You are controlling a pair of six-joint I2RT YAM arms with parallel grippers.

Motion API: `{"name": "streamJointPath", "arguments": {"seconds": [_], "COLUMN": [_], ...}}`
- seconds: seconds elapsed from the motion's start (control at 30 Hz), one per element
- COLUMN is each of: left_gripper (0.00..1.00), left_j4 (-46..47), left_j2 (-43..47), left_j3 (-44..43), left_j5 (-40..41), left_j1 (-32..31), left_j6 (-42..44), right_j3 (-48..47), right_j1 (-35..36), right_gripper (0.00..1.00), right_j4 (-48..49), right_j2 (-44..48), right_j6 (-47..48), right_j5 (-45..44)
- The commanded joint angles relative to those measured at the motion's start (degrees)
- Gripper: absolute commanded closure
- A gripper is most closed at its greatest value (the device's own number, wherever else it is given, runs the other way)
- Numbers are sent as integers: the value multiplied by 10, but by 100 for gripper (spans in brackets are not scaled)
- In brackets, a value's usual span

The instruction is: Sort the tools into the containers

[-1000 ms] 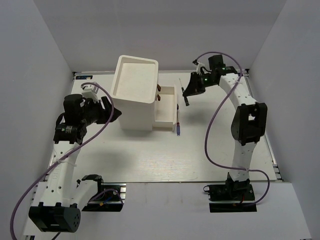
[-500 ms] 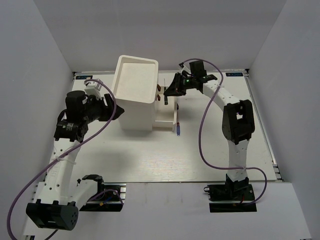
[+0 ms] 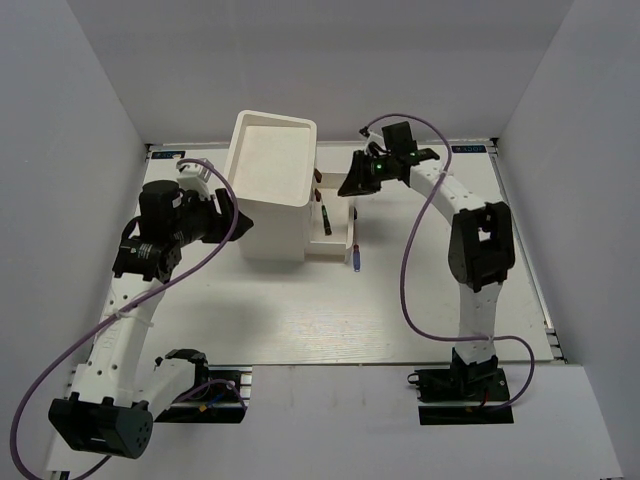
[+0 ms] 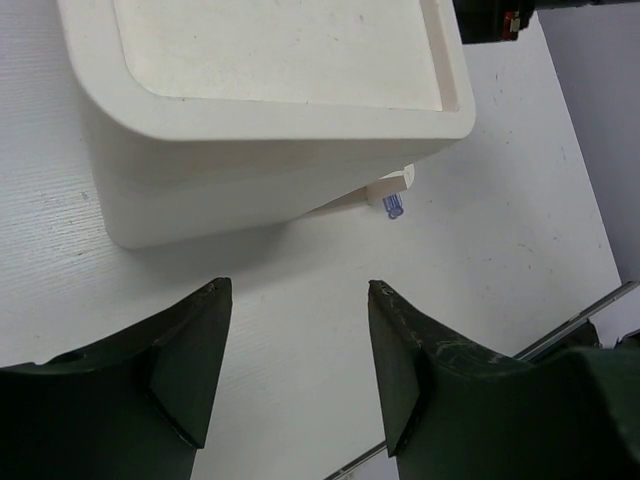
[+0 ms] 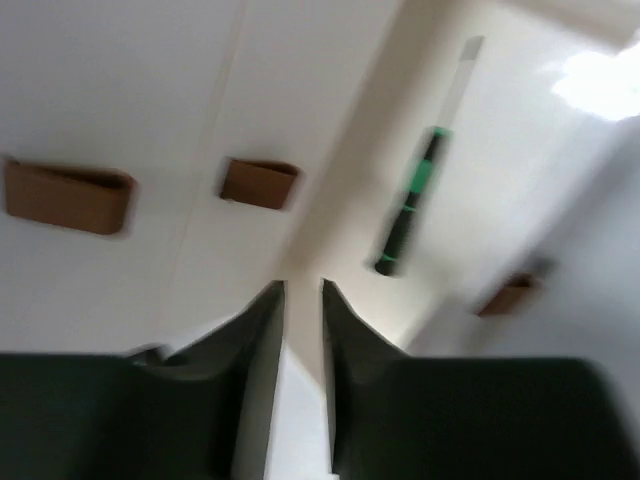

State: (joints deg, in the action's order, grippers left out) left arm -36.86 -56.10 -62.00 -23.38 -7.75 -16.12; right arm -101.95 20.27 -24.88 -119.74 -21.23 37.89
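A thin screwdriver with a green-and-black handle point(image 5: 412, 205) is sitting in the open drawer point(image 3: 338, 240) of the tall white rectangular box point(image 3: 270, 190), below its small brown knobs point(image 5: 260, 183). The right gripper point(image 5: 302, 290) is hanging just above that drawer, jaws narrowly apart and empty, so the drop-off seems to be finishing. A blue-purple-handled screwdriver point(image 3: 355, 258) is lying on the white surface point(image 3: 400, 300) just beside the box's drawer. Fetching it looks next, which calls for lifting clear first. The left gripper point(image 4: 295, 287) is idling at the box's opposite side, jaws wide and empty.

The table point(image 3: 400, 300) carries a white box point(image 3: 268, 236) and a blue-handled screwdriver point(image 3: 356, 260).
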Motion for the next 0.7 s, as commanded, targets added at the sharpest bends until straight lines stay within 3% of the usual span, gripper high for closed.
{"name": "streamJointPath", "arguments": {"seconds": [0.0, 0.1, 0.17, 0.27, 0.4, 0.67], "left_gripper": [33, 33, 33, 33, 33, 33], "left_j4": [6, 17, 24, 35, 36, 25], "left_j2": [15, 15, 15, 15, 9, 9], "left_j3": [-15, 1, 15, 15, 15, 15], "left_j5": [11, 11, 11, 11, 11, 23], "left_j1": [-6, -6, -11, -17, -23, -28], "left_j6": [-3, -9, -15, -15, -15, -15], "right_j3": [57, 170, 204, 254, 273, 245], "right_j1": [0, -4, -3, 1, 21, 49], "right_gripper": [82, 91, 91, 84, 66, 62], "right_j4": [-28, -10, -66, -77, -51, -39], "right_j2": [137, 199, 203, 208, 186, 124], "right_j6": [139, 163, 161, 134, 114, 76], "right_j5": [-174, -249, -265, -256, -256, -257]}}
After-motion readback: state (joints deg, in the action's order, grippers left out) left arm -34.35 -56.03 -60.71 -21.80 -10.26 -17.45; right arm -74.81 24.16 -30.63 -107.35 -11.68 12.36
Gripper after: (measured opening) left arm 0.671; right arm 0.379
